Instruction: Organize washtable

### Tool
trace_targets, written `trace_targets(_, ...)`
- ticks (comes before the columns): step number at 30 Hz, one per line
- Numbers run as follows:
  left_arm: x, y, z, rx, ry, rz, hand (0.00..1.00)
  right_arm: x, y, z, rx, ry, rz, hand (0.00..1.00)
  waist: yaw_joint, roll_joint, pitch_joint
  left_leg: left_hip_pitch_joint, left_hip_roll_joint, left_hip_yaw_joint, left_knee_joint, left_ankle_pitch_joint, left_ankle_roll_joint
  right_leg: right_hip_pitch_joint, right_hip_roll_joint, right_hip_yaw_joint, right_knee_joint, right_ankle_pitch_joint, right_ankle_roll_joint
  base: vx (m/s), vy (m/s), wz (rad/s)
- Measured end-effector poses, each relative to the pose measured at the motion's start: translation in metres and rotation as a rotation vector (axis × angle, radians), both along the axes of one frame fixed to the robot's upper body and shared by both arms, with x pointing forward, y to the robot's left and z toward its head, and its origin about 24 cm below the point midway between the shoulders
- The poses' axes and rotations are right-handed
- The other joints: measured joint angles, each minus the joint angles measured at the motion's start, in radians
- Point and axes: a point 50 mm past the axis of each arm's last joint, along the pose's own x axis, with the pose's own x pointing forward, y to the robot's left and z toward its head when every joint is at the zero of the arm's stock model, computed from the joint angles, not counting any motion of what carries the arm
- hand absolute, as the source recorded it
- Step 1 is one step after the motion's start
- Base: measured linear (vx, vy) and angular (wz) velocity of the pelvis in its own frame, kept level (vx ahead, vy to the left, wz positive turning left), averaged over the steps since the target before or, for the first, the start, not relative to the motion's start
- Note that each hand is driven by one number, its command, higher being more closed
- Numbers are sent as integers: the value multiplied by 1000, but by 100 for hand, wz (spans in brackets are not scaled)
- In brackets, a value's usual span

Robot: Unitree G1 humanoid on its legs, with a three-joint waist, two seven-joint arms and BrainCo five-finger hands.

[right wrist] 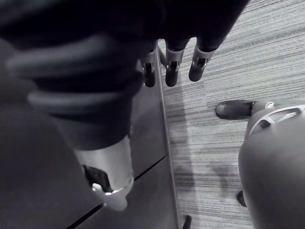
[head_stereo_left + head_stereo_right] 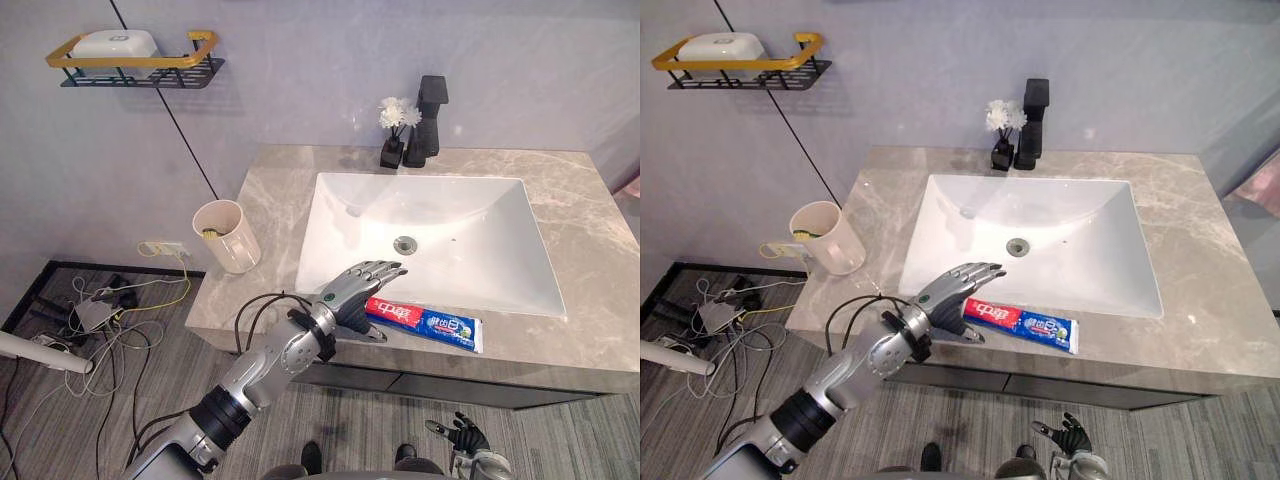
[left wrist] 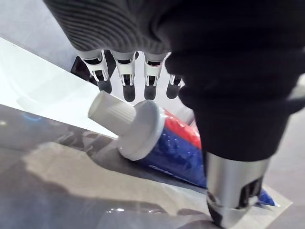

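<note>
Left hand [image 2: 355, 290] reaches in from the lower left, palm down, over the capped end of the toothpaste tube [image 2: 430, 324]; its fingers [image 3: 126, 76] are nearly straight and slightly apart, pointing over the front rim of the sink [image 2: 450, 215], and they are not closed on anything; the thumb [image 3: 233, 191] points down on the near side of the tube, with the white ribbed cap [image 3: 119, 114] between thumb and fingers.

That tube lies flat on the front strip of the grey marble counter [image 2: 590, 260], just before the sink; its body is red near the cap and blue beyond, with white print too small to make out.

A cream cup [image 2: 228, 237] stands at the counter's left end, something yellow inside it; a black tap [image 2: 430, 115] and white flowers [image 2: 397, 125] stand behind the sink.

The right hand [image 2: 460, 435] hangs low by the cabinet front above the floor, fingers loose and apart, holding nothing.
</note>
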Motion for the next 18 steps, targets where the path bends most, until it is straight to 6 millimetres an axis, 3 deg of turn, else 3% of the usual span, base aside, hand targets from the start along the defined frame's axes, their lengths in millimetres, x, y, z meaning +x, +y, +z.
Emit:
trace_targets(9, 8, 9, -7, 47, 19, 38, 100, 1, 0, 0, 1, 0, 1, 0, 0, -5, 3, 1, 1, 8, -2, 0, 0, -5, -1, 7, 0, 3, 2, -12, 0, -2)
trace_targets(18, 25, 28, -1, 89, -8, 105, 100, 7, -2, 4, -5, -31, -5, 0, -9, -6, 8, 5, 2, 32, -9, 0, 0, -16, -2, 31, 0, 6, 1, -1, 2, -8)
